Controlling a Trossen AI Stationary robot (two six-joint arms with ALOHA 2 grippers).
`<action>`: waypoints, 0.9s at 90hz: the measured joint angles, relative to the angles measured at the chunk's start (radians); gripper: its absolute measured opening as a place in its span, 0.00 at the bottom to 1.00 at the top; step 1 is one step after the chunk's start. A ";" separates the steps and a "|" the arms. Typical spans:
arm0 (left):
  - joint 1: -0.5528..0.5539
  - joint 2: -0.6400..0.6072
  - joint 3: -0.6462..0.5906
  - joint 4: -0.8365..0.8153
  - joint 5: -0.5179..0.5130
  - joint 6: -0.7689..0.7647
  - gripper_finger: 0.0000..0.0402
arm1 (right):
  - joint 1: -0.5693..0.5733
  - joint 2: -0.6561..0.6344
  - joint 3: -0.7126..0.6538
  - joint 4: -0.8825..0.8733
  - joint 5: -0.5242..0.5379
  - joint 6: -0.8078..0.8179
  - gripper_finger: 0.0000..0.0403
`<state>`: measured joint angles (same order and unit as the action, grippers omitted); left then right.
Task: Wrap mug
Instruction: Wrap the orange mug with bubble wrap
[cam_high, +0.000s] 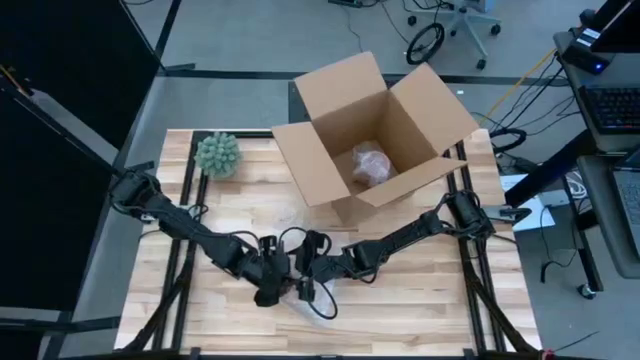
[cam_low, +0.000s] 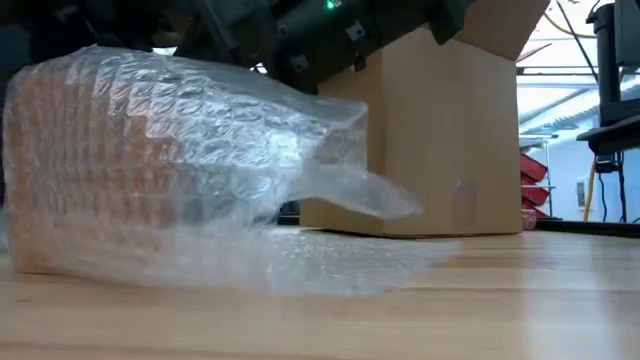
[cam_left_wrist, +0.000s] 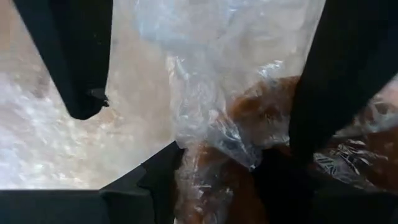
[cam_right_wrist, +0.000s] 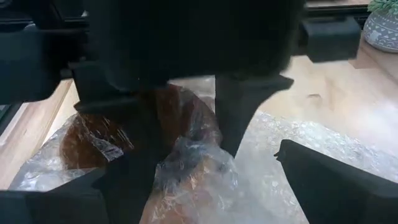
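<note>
The brown mug (cam_right_wrist: 87, 140) lies on the table inside clear bubble wrap (cam_low: 150, 170). A loose tail of wrap (cam_low: 370, 190) trails toward the box. Mid-table, my left gripper (cam_high: 283, 272) stands over the mug's end, partly open; it also shows in its own wrist view (cam_left_wrist: 214, 186) and from the front in the right wrist view (cam_right_wrist: 189, 143). My right gripper (cam_right_wrist: 199, 199) faces it from the table's right side. It is open wide, with one finger on each side of the wrapped mug. The arms hide the mug in the high view. My left gripper has part of the wrapped mug between its two parted fingers, right at the mug's end. The fingers (cam_right_wrist: 239, 118) come from above, pointing down. The wrapped mug stays on the table, and the wrap around it is crumpled and slack.
An open cardboard box (cam_high: 370, 130) stands at the far middle of the table, with another wrapped item (cam_high: 368, 165) inside. A small potted plant (cam_high: 217, 155) sits at the far left. Flat bubble wrap (cam_right_wrist: 323, 137) spreads over the wood beside the mug.
</note>
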<state>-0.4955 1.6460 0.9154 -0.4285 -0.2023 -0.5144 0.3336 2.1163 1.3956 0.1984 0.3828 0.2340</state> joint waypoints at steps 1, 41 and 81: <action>0.002 0.002 0.000 0.003 0.004 0.000 0.43 | 0.000 0.000 0.000 0.000 0.000 0.000 0.80; 0.024 0.030 0.013 0.007 0.021 0.007 0.43 | 0.001 -0.001 0.000 -0.005 0.002 0.005 0.80; 0.013 -0.042 0.140 -0.171 0.023 0.041 0.43 | 0.000 -0.004 0.002 -0.035 0.004 0.009 0.80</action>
<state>-0.4828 1.6043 1.0552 -0.5991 -0.1791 -0.4738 0.3340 2.1128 1.3975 0.1631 0.3866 0.2432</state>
